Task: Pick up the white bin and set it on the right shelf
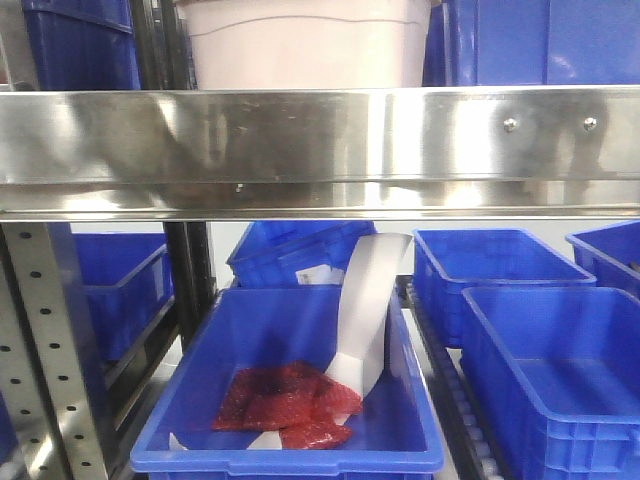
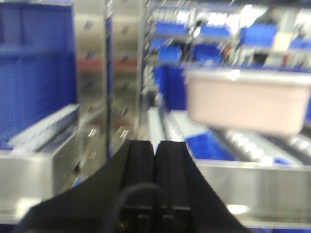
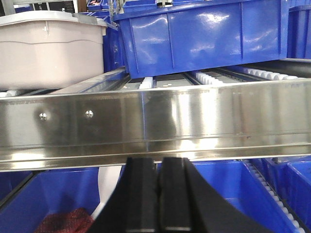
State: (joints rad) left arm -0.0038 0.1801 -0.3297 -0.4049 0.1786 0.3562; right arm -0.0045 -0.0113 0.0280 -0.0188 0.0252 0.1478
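You see the pale pinkish-white plastic bin point(image 1: 305, 42) resting on the upper roller shelf behind the steel rail point(image 1: 320, 150), between blue bins, while your left gripper point(image 2: 155, 150) and right gripper point(image 3: 160, 167) hover clenched, holding nothing, just short of it.

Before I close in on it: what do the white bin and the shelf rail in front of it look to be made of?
White bin: looks like matte moulded plastic, off-white, with a soft ridge line along its wall and no sharp reflections. Shelf rail: appears to be brushed stainless steel or similar metal; it mirrors the blue bins below and carries two small rivets or screws.
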